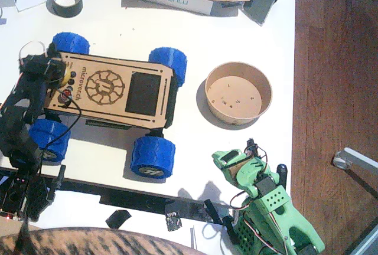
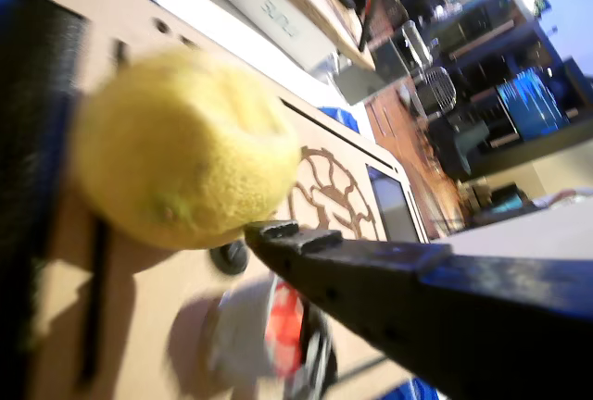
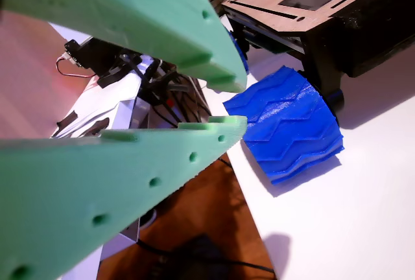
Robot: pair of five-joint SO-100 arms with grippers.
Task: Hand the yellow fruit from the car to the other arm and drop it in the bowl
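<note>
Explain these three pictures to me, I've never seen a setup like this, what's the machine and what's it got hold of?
Two small robot arms share a white table. The overhead picture shows both: the black arm's pincer on the left, the bright green arm's pincer on the right. The other two pictures come from cameras on the arms' wrists. On the table stand a flat wooden car with blue wheels and a round tan paper bowl. The black pincer sits around a small dull-yellow fruit on the car; whether it grips yet is unclear. The green pincer is open, empty.

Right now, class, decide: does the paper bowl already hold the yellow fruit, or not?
Not yet. The paper bowl shows only small specks inside, while the yellow fruit sits on the car at the black left gripper.
</note>
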